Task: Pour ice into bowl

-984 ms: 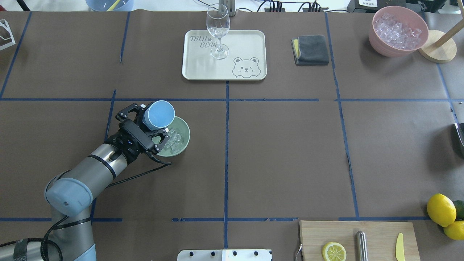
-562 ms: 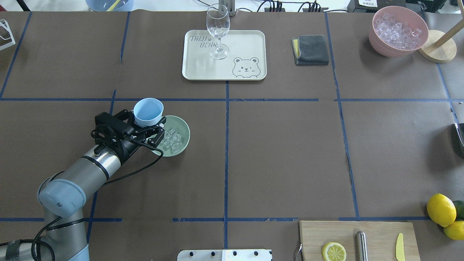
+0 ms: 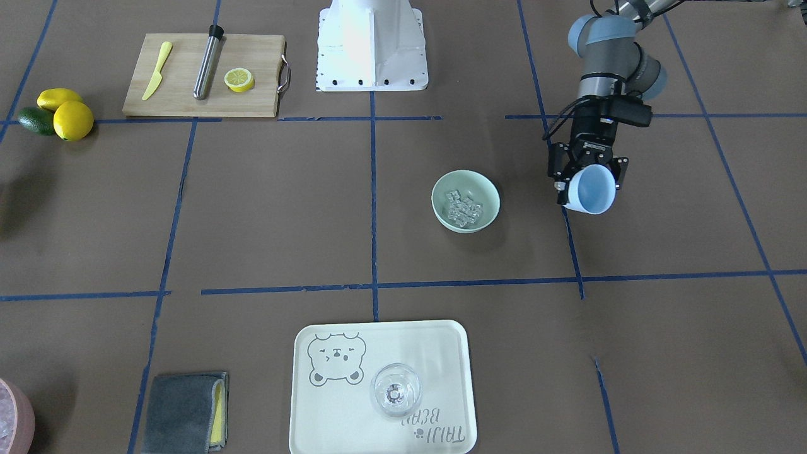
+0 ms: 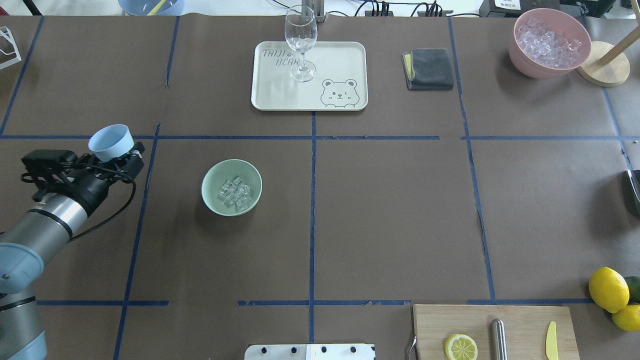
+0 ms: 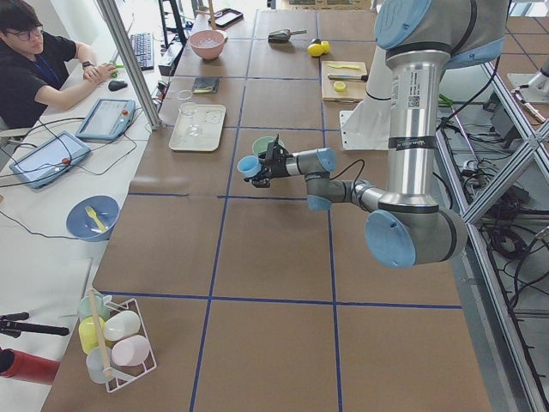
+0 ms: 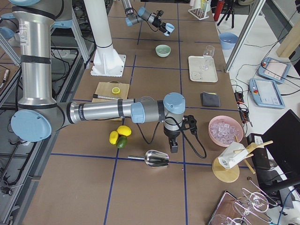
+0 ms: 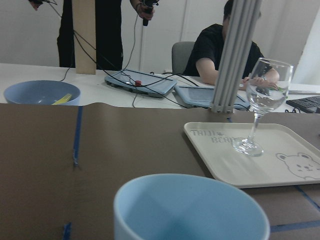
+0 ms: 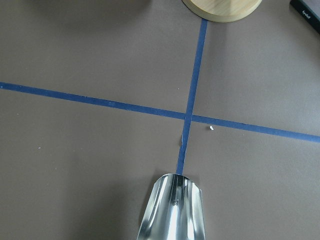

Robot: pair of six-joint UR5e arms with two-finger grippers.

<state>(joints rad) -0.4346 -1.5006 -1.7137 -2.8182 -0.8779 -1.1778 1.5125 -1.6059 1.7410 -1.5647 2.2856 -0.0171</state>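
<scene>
Change: the left claw [image 4: 114,150] is drawing back from the bowl [image 4: 207,182] toward its nine o'clock, the cup [image 4: 110,140] turning upright again.
Left claw: pinching the cup.
Right claw [image 6: 174,146]: open, empty.
Ice [image 4: 234,192]: lying in the bowl.
Meaning: pouring is looking finished; the cup is awaiting setting down.

We see a brown table [image 4: 390,210]; on it a mint-green bowl [image 4: 212,183] at nine o'clock, tray [image 4: 340,60] at twelve, cutting board [image 4: 435,320] at five.
</scene>
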